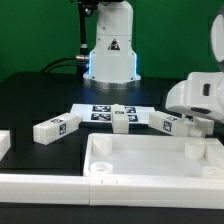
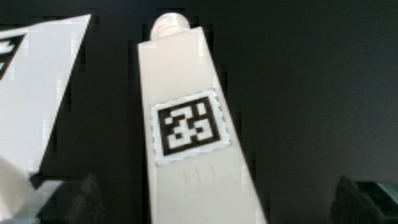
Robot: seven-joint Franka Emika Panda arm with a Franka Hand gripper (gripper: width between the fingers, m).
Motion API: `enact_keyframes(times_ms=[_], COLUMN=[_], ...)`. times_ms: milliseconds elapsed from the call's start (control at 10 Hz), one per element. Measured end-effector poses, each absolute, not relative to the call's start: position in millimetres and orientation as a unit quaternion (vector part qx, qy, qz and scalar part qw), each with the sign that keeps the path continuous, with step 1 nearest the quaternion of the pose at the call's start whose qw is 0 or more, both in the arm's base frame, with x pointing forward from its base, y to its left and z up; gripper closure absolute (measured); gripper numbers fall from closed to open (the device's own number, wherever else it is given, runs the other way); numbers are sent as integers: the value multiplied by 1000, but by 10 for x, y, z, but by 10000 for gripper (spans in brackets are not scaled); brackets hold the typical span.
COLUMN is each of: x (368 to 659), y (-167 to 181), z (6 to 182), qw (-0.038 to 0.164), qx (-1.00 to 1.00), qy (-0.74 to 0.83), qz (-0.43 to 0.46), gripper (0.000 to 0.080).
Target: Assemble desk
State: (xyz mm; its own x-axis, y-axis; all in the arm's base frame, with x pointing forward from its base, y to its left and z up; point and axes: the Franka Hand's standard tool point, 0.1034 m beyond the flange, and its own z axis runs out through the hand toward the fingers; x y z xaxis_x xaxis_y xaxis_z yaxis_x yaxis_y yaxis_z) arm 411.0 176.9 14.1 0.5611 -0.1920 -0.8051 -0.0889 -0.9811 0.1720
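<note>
Legs (image 1: pixel 56 127): white, black-and-white square tags
Panel (image 1: pixel 140 158): plain white
Counter (image 1: pixel 40 95): black
Marker board (image 1: pixel 97 112): white with black tags
Pedestal (image 1: pixel 110 55): white, dark triangle sticker

Bright, even room light; the white desk panel (image 1: pixel 140 160) glares, the black table (image 1: pixel 40 100) looks dark, wrist view slightly soft.

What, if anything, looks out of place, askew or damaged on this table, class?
Nothing looks damaged or spilled. The legs lie loose at differing angles on the table around the marker board, as unassembled parts would.
</note>
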Motion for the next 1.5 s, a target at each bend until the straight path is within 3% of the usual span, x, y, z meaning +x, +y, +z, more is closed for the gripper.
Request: enact_keyframes(times_ms=[500,700,1000,1100,1300,1500], x=[4077,4079,4092,4172,4391,4714], y=[1729,1720,1709,1685,1484,1195], z=[90,101,113,263,801,1113], qw=[61,60,59,52,27,10], qx=[877,876,877,880,893,916], qy=[-98,-98,-100,-103,-122,-128], qz=[-466,-468,-467,-460,-432,-380], gripper=[162,512,512,512,512,512])
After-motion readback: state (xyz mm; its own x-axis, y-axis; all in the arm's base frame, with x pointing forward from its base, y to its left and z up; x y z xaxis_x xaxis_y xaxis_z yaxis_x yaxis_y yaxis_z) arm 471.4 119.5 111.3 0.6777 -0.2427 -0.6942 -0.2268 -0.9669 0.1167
